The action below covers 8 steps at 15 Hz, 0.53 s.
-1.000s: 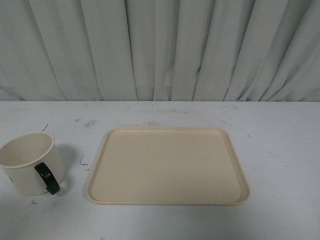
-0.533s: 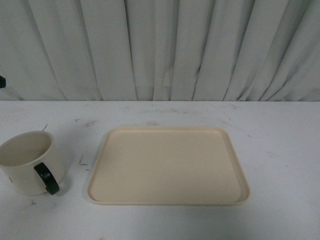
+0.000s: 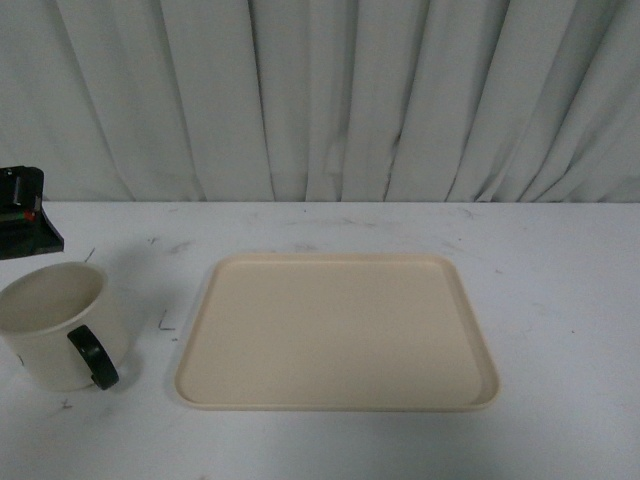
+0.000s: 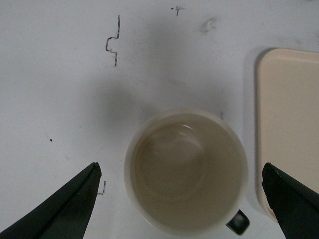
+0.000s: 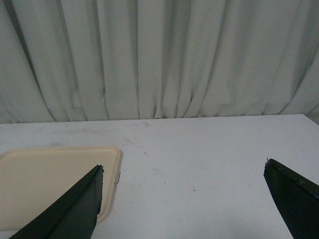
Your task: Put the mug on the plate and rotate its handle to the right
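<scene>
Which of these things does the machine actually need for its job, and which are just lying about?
For the job: mug, its handle, plate, left hand open over the mug.

Just there: table, curtain, pen marks on the table, right hand, open and empty.

Dim, even light; soft shadow beside mug (image 4: pixel 187 172); slight overall blur.
</scene>
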Each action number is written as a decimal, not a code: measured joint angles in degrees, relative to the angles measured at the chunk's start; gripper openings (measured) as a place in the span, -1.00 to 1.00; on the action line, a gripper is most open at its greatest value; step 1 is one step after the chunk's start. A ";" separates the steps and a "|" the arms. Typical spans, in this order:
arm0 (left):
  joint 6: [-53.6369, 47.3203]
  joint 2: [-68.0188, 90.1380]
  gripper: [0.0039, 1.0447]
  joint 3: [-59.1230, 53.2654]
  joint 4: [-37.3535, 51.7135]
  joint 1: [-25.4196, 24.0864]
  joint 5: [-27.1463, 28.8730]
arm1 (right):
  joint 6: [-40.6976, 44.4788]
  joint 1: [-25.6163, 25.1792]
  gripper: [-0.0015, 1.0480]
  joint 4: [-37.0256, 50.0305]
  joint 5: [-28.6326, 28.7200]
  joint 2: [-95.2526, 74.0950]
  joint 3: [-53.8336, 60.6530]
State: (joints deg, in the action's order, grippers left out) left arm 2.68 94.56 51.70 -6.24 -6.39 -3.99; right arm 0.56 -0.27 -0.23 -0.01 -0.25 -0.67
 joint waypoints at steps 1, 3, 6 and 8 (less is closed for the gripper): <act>0.61 2.25 0.88 0.17 0.50 -0.20 1.25 | 0.00 0.00 0.87 0.00 0.00 0.00 0.00; 2.03 5.09 0.88 0.15 1.51 -0.20 2.54 | 0.00 0.00 0.87 0.00 0.02 0.00 0.00; 3.08 7.65 0.87 -0.68 5.01 -1.25 3.32 | 0.00 0.00 0.87 0.00 0.02 0.00 0.00; 4.13 9.40 0.48 -1.07 5.66 -2.05 1.77 | 0.00 0.00 0.87 0.00 0.00 0.00 0.00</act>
State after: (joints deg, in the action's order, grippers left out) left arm 6.81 103.96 50.63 -0.58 -8.45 -2.22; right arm 0.56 -0.27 -0.23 -0.01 -0.25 -0.67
